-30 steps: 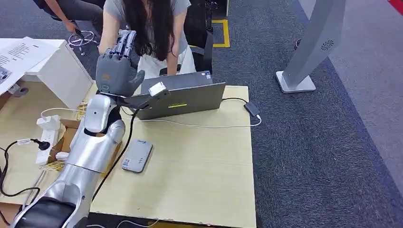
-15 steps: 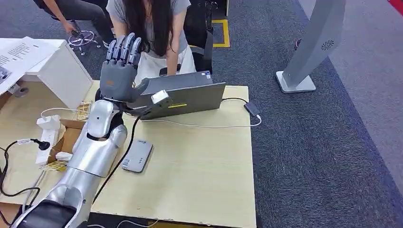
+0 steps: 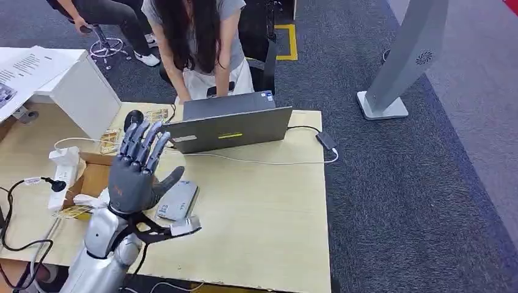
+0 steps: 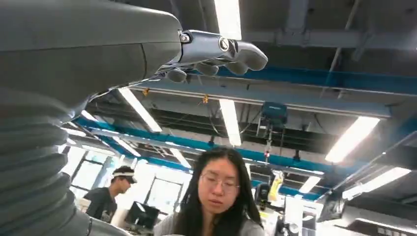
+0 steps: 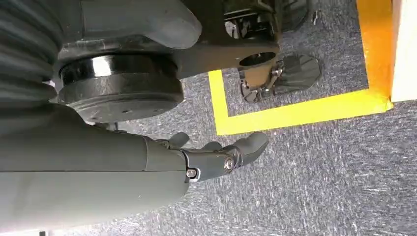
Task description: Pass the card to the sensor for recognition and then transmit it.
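— What colours are on the table (image 3: 262,207)?
— Pale wood-yellow top, a grey laptop (image 3: 229,128) with a small yellow-green strip on its lid, and a light grey sensor (image 3: 177,199).
— And the left hand (image 3: 137,174)?
— Dark grey, on a silver arm. The right hand (image 5: 216,157) is the same grey.
— The floor?
— Dark grey speckled carpet (image 3: 397,183), crossed by bright yellow tape (image 5: 300,110). The person's top (image 3: 229,12) is grey too.

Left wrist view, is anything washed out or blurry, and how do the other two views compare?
Left wrist view: ceiling lights glare white, windows blown out, left hand dark against them. Head view: even light, table sharp. Right wrist view: right hand and carpet evenly lit.
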